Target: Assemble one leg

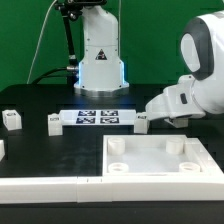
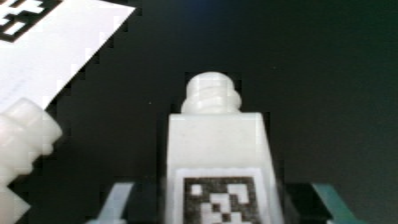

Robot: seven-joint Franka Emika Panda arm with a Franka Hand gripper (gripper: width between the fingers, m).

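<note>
The claw (image 2: 214,205) is closing on the leg (image 2: 217,140), its threaded tip pointing outward. In the exterior view the arm is hanging at the right, just beyond the tabletop panel (image 1: 160,160). I'd judge it is about to grip the leg; next comes lifting it. No containers here.

Green backdrop (image 1: 25,40), black tabletop (image 1: 40,145).

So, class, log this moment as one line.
gripper: closing on leg | chunky white plastic tagged leg: resting on black table | large white square panel: untouched
</note>
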